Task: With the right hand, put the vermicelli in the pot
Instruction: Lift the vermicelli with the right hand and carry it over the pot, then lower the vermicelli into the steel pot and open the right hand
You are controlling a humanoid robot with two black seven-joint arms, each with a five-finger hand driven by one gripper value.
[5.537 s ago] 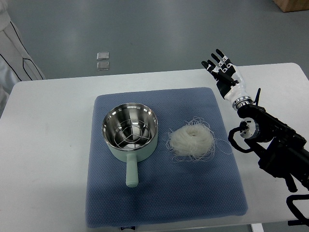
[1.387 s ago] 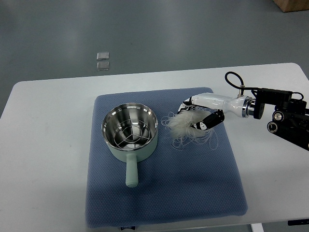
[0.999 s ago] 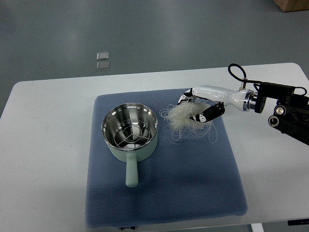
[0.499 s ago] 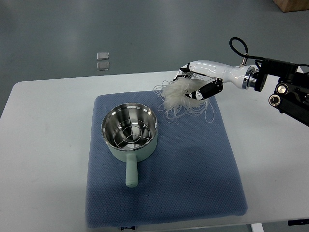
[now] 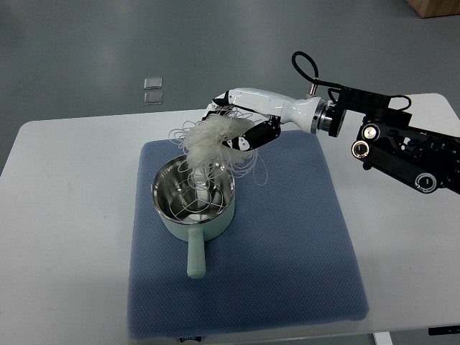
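A pale green pot (image 5: pixel 177 228) with a shiny steel inside and a wire rack stands on the left half of the blue mat (image 5: pixel 287 259), its handle pointing toward me. My right hand (image 5: pixel 233 129) is shut on a white nest of vermicelli (image 5: pixel 205 144) and holds it in the air over the pot's far rim. Loose strands hang down into the pot's mouth and over its right side. The white forearm reaches in from the right. The left arm is out of view.
The mat lies on a white table (image 5: pixel 72 215). The black arm links (image 5: pixel 402 147) hover over the table's right part. Two small clear squares (image 5: pixel 152 90) lie on the grey floor beyond the table.
The right hand closed on the vermicelli on the mat, lifted it, and carried it left. Half a second ago it was right of the pot; now it hangs over the pot.
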